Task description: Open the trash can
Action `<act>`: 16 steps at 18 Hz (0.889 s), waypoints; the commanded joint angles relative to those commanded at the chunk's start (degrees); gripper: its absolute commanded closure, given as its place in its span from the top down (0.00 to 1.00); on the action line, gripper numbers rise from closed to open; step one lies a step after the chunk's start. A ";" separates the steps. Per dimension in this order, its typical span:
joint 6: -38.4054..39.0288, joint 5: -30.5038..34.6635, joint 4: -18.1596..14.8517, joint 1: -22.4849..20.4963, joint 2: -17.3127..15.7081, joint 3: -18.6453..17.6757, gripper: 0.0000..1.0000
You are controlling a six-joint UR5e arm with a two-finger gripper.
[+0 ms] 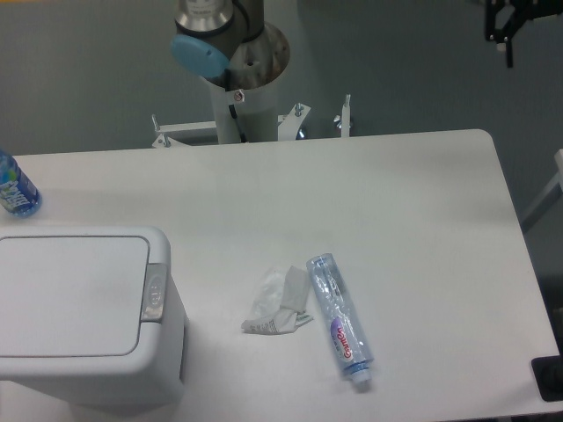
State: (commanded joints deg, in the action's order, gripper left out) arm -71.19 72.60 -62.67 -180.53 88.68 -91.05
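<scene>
One trash can [79, 308] — lid shut — beside an empty bottle [339, 320].

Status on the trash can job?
Tool at top right edge, far from bin, state unclear. Trash can lid flat and shut, grey button untouched. Crumpled paper and clear bottle lie right of it, apart.

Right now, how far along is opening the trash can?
Nothing looks done yet: the trash can has its lid lying flat and closed. Nothing is in hand either; the arm's base shows at the table's far edge, and the gripper is partly in view at the top right. Left: reach the grey push-button on the rim and press it.
</scene>
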 joint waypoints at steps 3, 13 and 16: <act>0.70 0.00 -0.18 0.78 -0.53 -0.26 1.00; 26.60 -0.09 1.14 11.67 -0.18 1.93 1.00; 35.92 -0.35 1.23 16.07 0.09 2.02 1.00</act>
State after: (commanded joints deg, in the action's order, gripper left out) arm -35.27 72.25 -61.44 -164.46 88.77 -89.03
